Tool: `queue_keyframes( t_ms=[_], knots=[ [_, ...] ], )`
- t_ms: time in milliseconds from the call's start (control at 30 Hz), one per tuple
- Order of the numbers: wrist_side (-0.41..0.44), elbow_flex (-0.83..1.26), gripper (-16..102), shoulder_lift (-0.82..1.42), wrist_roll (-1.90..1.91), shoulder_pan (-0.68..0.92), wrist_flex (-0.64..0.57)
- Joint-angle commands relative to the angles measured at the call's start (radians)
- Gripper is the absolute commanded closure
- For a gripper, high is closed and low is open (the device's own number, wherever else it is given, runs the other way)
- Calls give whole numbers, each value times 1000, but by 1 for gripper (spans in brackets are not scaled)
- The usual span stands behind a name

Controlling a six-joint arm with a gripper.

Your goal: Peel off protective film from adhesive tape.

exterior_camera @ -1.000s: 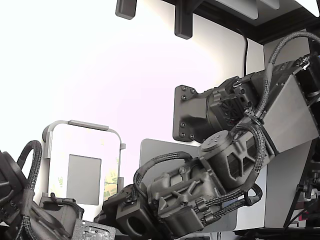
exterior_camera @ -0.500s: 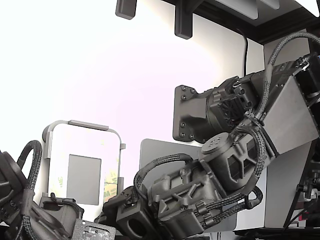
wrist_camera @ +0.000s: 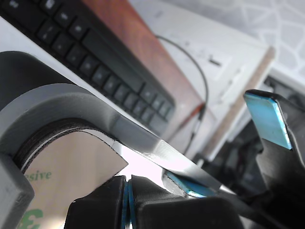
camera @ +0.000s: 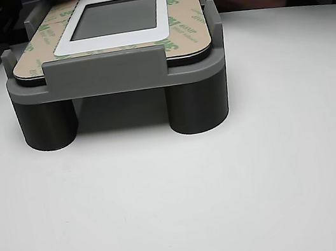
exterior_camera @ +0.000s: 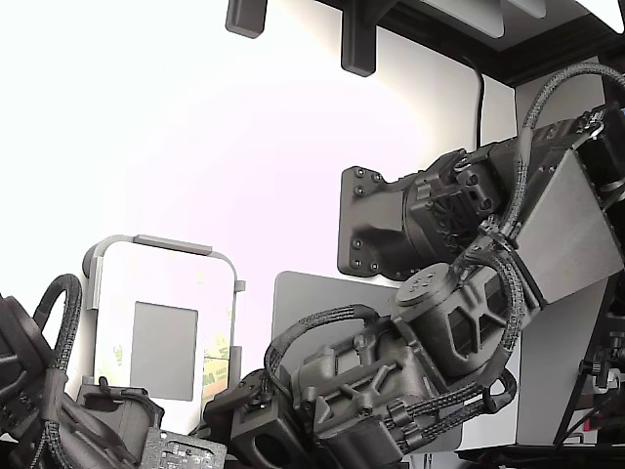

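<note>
Dark arm (exterior_camera: 430,342) reaches down low toward the exterior view's left, cables looping over it. Beside it stands the grey fixture (exterior_camera: 161,322), holding a white panel (exterior_camera: 146,293) with a grey square patch (exterior_camera: 164,350).

Exterior view: high, looking down. Other view: low, level, facing the grey legged fixture (camera: 114,76). Wrist view: pressed close against its rim (wrist_camera: 71,102).

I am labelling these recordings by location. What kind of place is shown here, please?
Probably a lab or assembly test bench. A grey fixture on round legs holds a panel edged with the protective film on a white table. A keyboard lies nearby, and the gripper works at the fixture.
</note>
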Motion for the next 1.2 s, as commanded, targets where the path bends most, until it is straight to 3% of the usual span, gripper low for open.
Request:
queue_keyframes(
  t_ms=[0, 1167],
  knots=[
    [-2, -14, 95, 21, 2, -6, -14],
    [-26, 9, 95, 43, -44, -48, -15]
  ],
)
